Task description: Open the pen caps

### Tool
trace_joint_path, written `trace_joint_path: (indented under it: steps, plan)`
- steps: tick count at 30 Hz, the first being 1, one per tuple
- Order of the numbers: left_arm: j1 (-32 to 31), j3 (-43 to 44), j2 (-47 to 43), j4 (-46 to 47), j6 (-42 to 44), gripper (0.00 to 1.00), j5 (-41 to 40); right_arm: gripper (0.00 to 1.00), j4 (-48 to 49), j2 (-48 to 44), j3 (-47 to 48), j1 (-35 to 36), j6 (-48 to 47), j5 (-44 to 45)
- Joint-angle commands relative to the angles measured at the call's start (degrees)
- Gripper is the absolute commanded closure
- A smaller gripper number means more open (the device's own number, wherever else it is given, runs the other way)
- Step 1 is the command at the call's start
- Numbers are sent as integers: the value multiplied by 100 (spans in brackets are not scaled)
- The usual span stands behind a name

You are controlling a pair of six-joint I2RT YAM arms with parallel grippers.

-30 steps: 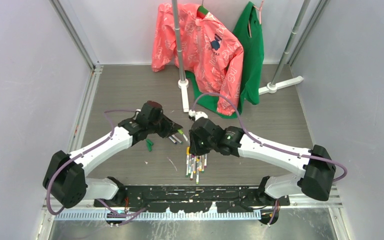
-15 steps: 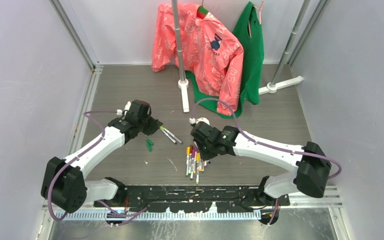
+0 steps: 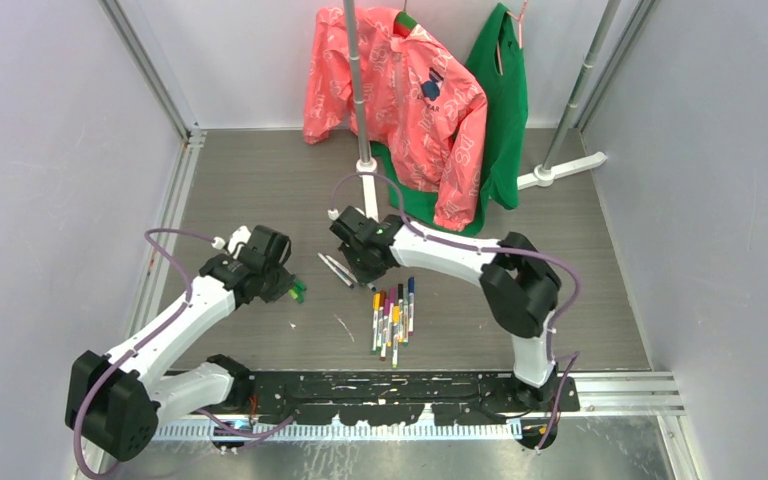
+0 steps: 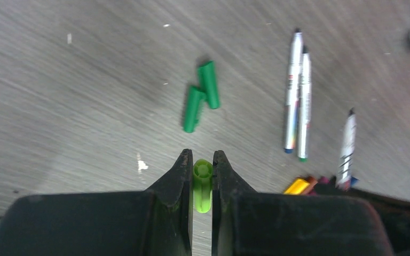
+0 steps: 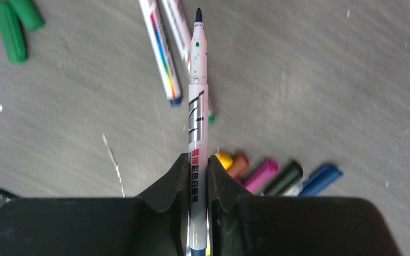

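My left gripper [image 4: 203, 162] is shut on a light-green pen cap [image 4: 202, 184], held just above the table near two dark-green caps [image 4: 202, 96] that lie loose, also in the top view [image 3: 300, 291]. My right gripper [image 5: 197, 162] is shut on the white barrel of an uncapped pen [image 5: 197, 101], dark tip pointing away. It hovers beside two uncapped pens [image 5: 165, 53] lying side by side [image 3: 336, 269]. A row of several capped pens [image 3: 392, 315] with yellow, orange, pink, dark and blue caps [image 5: 267, 173] lies nearer the arm bases.
A pink jacket [image 3: 400, 90] and a green garment [image 3: 505, 100] hang on a rack at the back. The rack's white foot [image 3: 368, 195] stands just beyond my right gripper, and another foot [image 3: 560, 170] at the back right. Grey walls close both sides.
The two grippers, close together a second ago, have pulled apart. The left one swung left and nearer with the light-green cap; the right one carried the bare pen left and farther back.
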Motion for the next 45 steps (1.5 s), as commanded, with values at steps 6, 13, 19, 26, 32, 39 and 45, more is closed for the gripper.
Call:
trace_joint_path:
  steps: [6, 13, 19, 26, 32, 39, 45]
  plan:
    - [3, -184, 194, -288, -116, 92, -358, 99, 150, 933, 1121, -333, -365, -244]
    - [5, -355, 554, -114, -214, 82, -324, 95, 164, 1419, 1431, -374, -442, -435]
    - [15, -441, 775, 107, -266, 69, -327, 86, 109, 1634, 1626, -374, -485, -469]
    - [22, -275, 843, 40, -244, 60, -420, 72, -87, 1777, 1799, -374, -563, -468]
    - [32, -247, 643, -45, -307, 59, -491, 64, -94, 1722, 1723, -374, -559, -437]
    - [27, 126, 353, -468, -317, 58, -586, 62, -164, 1242, 1703, -404, -508, -246]
    - [21, 140, 64, -425, -356, 54, -543, 58, -327, 586, 1435, -438, -161, 23]
